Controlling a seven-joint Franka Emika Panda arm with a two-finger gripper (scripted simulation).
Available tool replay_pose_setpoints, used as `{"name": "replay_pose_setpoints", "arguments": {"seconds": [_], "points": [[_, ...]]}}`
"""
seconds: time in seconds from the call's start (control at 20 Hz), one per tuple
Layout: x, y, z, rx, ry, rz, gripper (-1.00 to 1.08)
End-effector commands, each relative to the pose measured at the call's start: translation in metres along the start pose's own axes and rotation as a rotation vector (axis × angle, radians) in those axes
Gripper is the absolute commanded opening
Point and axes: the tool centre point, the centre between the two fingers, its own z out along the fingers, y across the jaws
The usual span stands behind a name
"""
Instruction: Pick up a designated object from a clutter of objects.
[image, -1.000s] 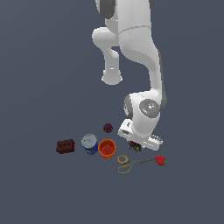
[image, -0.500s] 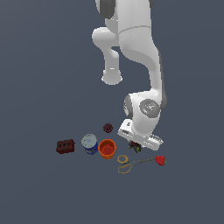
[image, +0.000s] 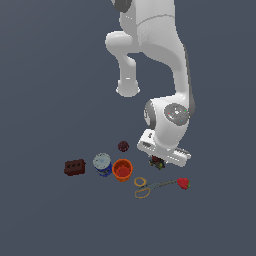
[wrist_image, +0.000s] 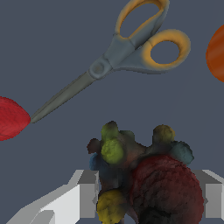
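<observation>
Where clutter lies, plain grey floor (image: 50, 215).

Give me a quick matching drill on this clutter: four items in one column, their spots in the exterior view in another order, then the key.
Items:
1. brown box
2. red strawberry
3. dark red ball
4. speckled lumpy cluster

Places:
A. under the gripper, between its fingers
B. far end of the row, at the exterior view's left
C. at the tip of the yellow-handled scissors
D. just behind the orange cup

Pairs: 1-B, 2-C, 3-D, 4-A
</observation>
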Motion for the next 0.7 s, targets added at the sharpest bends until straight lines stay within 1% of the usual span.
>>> {"name": "replay_pose_setpoints", "arguments": {"seconds": [0.0,0.25,0.65], "points": [[-0.006,-0.002,-0.016,0.001,0.002,0.000,-1.00],[-0.024,-0.008,-0.056,0.000,0.001,0.000,-1.00],[-0.060,-0.019,-0.140,-0.002,0.000,-0.001,-1.00]]}}
